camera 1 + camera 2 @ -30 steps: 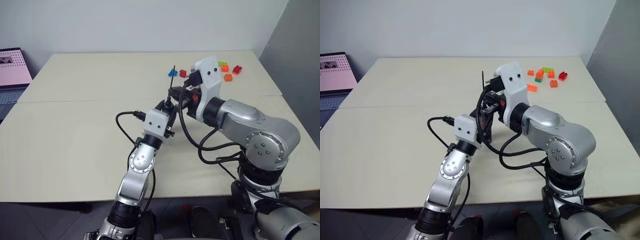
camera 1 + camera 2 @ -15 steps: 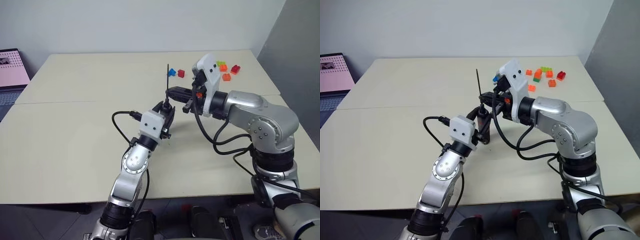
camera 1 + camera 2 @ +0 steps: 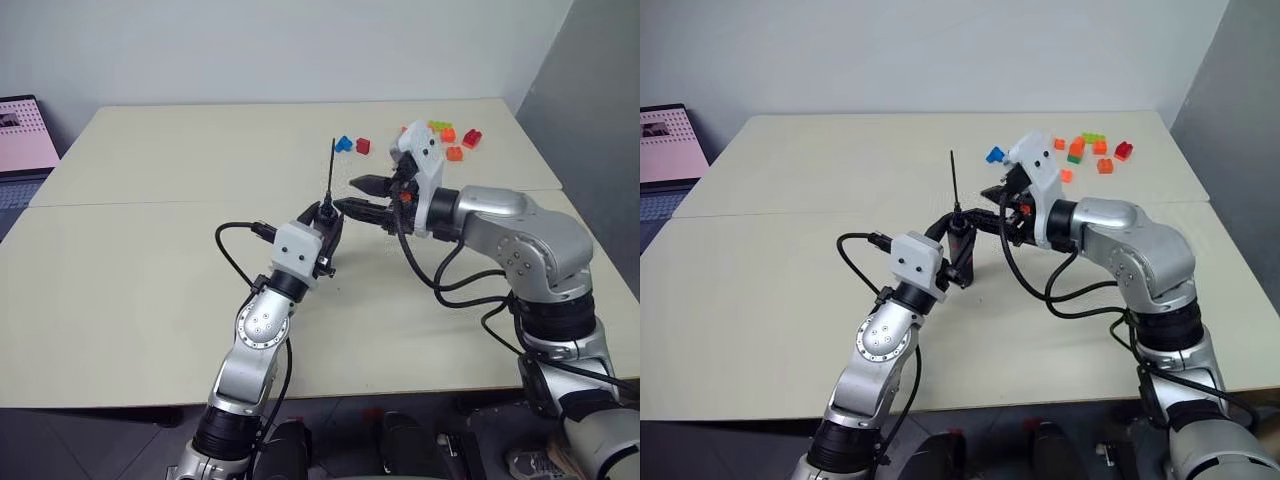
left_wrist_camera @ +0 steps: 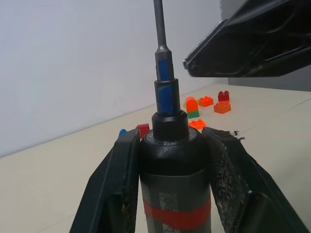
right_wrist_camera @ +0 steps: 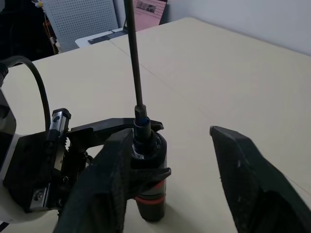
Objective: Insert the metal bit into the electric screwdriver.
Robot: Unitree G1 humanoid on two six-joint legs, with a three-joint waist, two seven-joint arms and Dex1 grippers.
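My left gripper (image 3: 325, 228) is shut on the electric screwdriver (image 3: 326, 222), a black barrel with a red band (image 4: 177, 216), held upright above the table. The metal bit (image 3: 329, 175) stands straight up out of the screwdriver's tip, with a blue collar (image 4: 164, 73) at its seat. My right gripper (image 3: 344, 194) is open just to the right of the bit, its fingers (image 5: 248, 179) both on that side of the tool and apart from it. In the left wrist view, a right finger (image 4: 252, 43) hangs beside the bit.
Several coloured toy bricks (image 3: 450, 138) lie at the table's back right, with a blue and a red one (image 3: 350, 146) behind the bit. A laptop (image 3: 25, 125) sits at the left edge. The beige table (image 3: 150, 250) has a seam running across it.
My right gripper has opened but stayed close to the bit. The bit stays upright in the screwdriver. The left gripper has kept its hold.
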